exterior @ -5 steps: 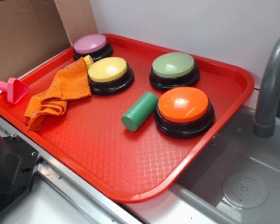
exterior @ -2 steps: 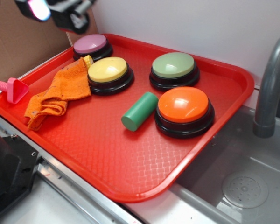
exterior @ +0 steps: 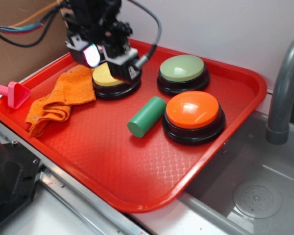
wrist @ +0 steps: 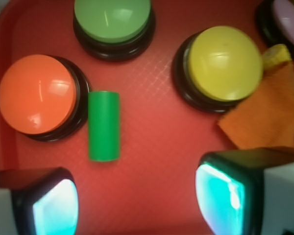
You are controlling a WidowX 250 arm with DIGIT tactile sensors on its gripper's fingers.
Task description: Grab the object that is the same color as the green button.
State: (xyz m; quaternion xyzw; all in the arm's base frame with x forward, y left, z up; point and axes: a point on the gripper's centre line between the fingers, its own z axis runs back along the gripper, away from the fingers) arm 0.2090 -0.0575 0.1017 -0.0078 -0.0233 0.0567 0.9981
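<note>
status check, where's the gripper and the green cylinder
Gripper above tray, jaws open, empty. Green cylinder lying flat, ungrasped, right beside orange button. Nothing on top of it.

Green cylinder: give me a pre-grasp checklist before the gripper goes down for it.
1. Green cylinder lies free on the red tray, nothing on it: ok.
2. Gripper open: ok.
3. Gripper centered over cylinder: not ok; it hangs above bare tray between the cylinder and the orange cloth.
4. Room beside the orange button: not ok, cylinder lies against its base.
5. Orange cloth away from cylinder: ok.
</note>
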